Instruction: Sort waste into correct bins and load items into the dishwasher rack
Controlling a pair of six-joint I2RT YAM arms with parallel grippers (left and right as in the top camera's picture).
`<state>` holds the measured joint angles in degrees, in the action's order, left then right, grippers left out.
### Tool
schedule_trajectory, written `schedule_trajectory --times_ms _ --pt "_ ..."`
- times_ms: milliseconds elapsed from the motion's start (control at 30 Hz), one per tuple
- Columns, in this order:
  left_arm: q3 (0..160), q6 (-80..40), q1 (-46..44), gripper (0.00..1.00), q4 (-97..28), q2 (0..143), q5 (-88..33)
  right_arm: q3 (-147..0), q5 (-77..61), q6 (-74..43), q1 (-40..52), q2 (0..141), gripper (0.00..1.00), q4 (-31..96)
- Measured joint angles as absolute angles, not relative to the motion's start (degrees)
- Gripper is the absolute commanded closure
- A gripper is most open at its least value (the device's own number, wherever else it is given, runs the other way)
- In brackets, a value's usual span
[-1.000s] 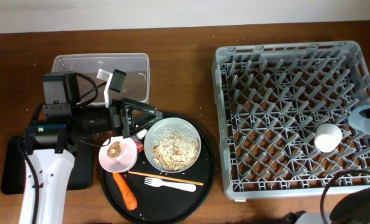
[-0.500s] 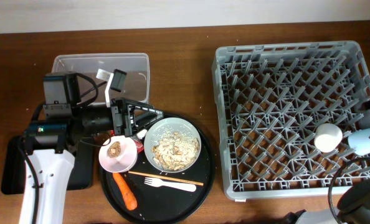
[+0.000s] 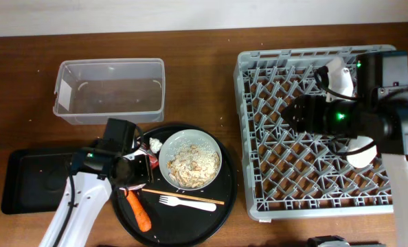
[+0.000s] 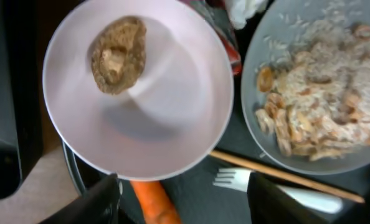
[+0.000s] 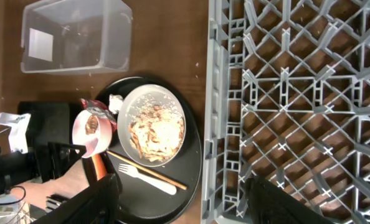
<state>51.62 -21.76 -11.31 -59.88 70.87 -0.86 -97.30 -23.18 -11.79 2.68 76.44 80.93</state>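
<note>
My left gripper [image 3: 130, 171] [image 4: 182, 205] hangs open just above the small pale plate [image 4: 138, 93], which carries the brown food lump [image 4: 118, 55]. The carrot [image 3: 139, 210] [image 4: 154, 202] lies on the round tray, below the plate. The white bowl [image 3: 189, 160] [image 4: 316, 93] holds rice-like leftovers. The white fork [image 3: 187, 202] and a chopstick [image 3: 183, 196] lie in front of it. The red wrapper [image 4: 225, 43] and white tissue [image 3: 154, 145] sit behind the plate. My right gripper [image 3: 291, 116] [image 5: 185, 205] is open and empty, high over the dishwasher rack [image 3: 321, 178]. A white cup [image 3: 360, 152] stands in the rack. The light blue cup is out of view.
The dishes sit on a large round black tray [image 3: 211, 213]. The clear tub [image 3: 108, 89] stands behind it, with nothing visible inside. The shallow black tray [image 3: 32, 180] lies at the left, partly under my left arm. The right arm covers part of the rack.
My left arm has come away from the tub and down over the plate. My right arm has swung in from the right edge to above the rack.
</note>
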Motion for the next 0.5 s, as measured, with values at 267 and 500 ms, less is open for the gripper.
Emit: schedule_trajectory --times_ms 267,500 --pt "40.64 -15.29 -11.53 0.61 -41.10 72.69 -2.15 -97.30 -22.28 -11.81 2.70 76.47 0.30 80.82" --pt "41.25 -11.09 -13.13 0.99 -39.51 77.47 -4.01 -97.30 -22.28 -11.77 2.70 76.47 0.30 80.84"
